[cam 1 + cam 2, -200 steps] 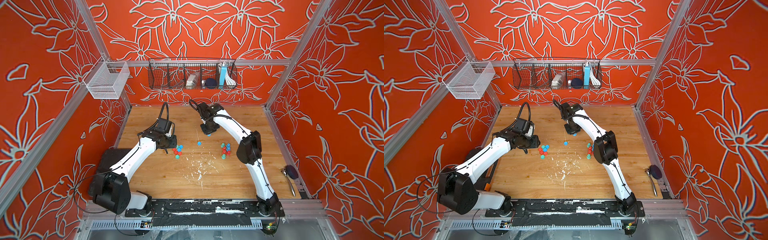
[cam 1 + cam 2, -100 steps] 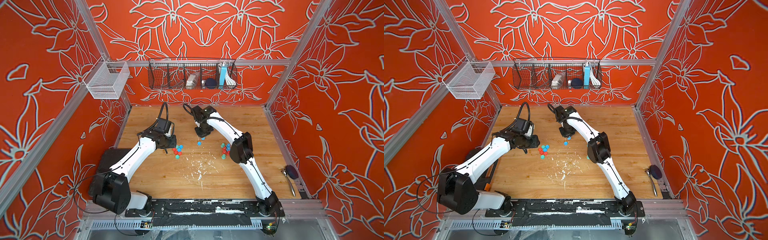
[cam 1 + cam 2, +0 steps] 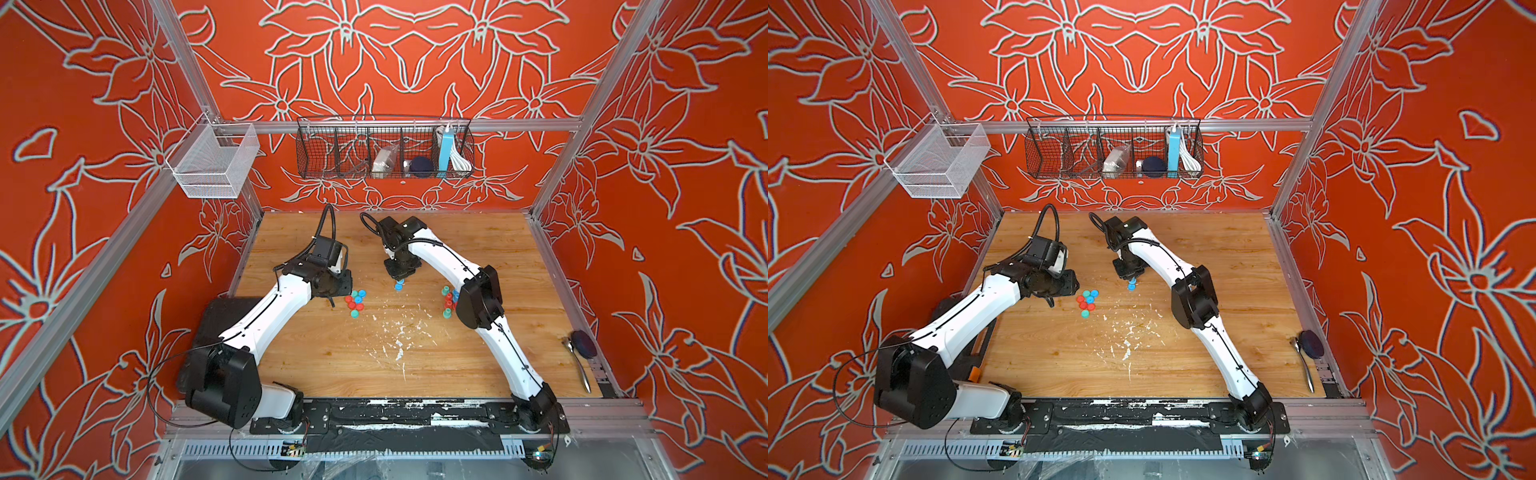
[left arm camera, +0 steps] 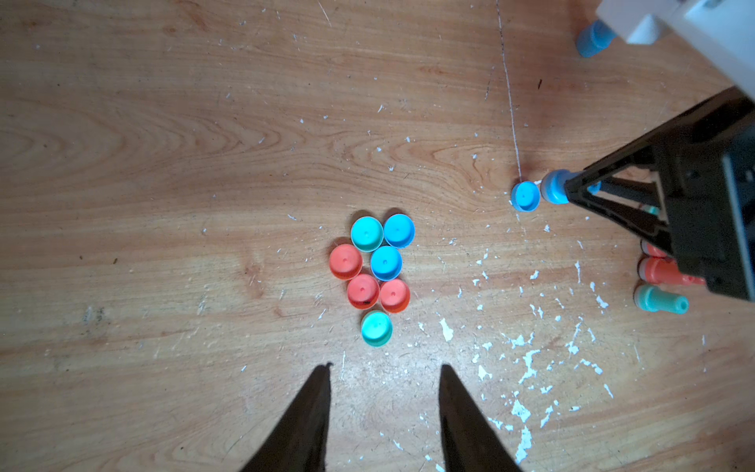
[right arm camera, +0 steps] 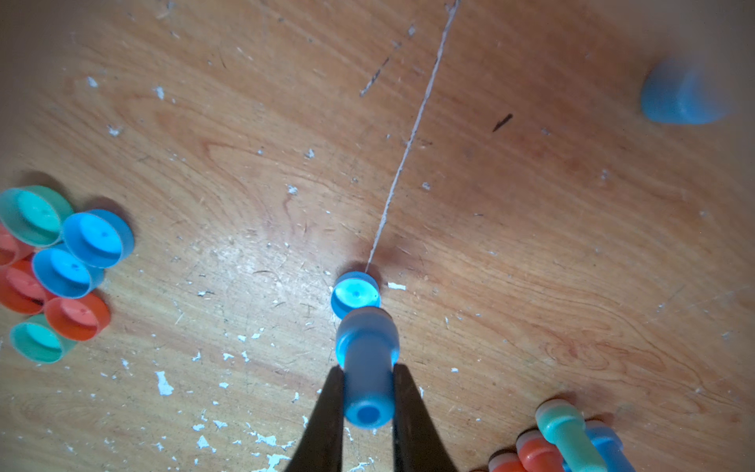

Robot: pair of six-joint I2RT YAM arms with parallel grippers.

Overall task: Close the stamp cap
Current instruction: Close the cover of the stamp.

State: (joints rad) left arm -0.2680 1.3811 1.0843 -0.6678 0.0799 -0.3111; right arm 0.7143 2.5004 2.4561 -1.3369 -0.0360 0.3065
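While our right gripper (image 5: 367,370) clenched the blue stamp (image 5: 367,343), light and stiff as we judged, at its narrow barrel close to the lone blue cap (image 5: 354,292) on the table (image 5: 531,245), our left gripper (image 4: 386,367) hung parted, empty.

Both units, left arm (image 3: 270,316) and right arm (image 3: 440,253): white link shells, black joint housings. A black corrugated hose (image 3: 320,224) loops at the left wrist; a thin black cable (image 3: 148,395) trails from the left base. The left tool (image 4: 386,367) and right tool (image 5: 365,372) have black tapered fingers (image 4: 302,421). Black mounting plate (image 3: 374,419), scuffed white.
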